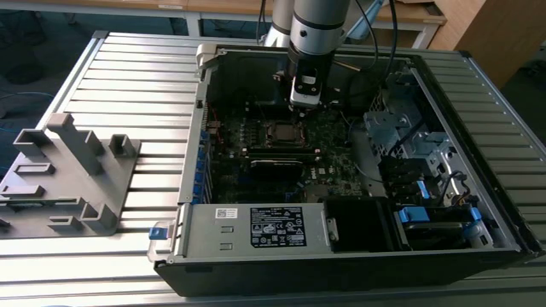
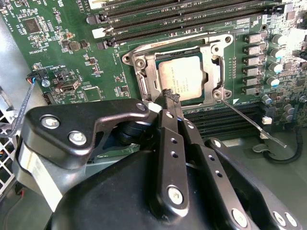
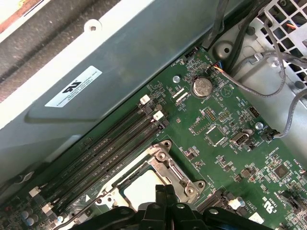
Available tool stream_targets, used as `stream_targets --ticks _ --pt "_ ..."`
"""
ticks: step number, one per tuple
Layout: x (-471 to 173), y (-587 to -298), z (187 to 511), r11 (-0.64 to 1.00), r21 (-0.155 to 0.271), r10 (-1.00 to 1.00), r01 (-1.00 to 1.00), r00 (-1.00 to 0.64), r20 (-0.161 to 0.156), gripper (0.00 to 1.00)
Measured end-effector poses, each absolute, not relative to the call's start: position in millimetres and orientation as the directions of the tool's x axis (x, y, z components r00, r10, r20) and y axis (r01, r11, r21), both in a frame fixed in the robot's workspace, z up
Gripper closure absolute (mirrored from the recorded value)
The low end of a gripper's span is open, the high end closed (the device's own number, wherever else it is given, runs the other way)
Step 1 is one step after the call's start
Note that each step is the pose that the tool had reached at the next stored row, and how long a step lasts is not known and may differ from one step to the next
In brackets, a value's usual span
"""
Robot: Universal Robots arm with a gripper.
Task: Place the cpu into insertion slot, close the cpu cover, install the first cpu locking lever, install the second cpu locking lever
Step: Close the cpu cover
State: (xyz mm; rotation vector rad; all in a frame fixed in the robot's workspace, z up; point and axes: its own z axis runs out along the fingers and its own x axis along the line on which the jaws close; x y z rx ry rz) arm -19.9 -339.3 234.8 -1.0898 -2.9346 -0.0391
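Hovering end effector (image 2: 171,97) beside cpu (image 2: 184,79) under cpu cover (image 2: 144,76)

Silver-grey cpu (image 2: 181,79) (green motherboard (image 2: 103,64))

cpu (image 2: 180,79) top dull grey metal; cpu cover (image 2: 145,72) shiny bare metal; motherboard (image 2: 62,28) glossy green; gripper (image 2: 171,98) matt black.

The cpu (image 2: 180,79), a flat square chip with a dull silver top, sits in the insertion slot (image 1: 282,132). The cpu cover (image 2: 144,76), a thin silver frame, lies flat over it, and the chip shows through its window. One locking lever (image 2: 254,122), a thin rod, angles outward from a socket corner.
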Motion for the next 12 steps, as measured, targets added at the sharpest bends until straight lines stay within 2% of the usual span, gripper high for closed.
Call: stream_targets --ticks 12 --pt "-19.9 -339.3 234.7 0.788 0.020 0.615 0.616 -0.788 0.019 0.89"
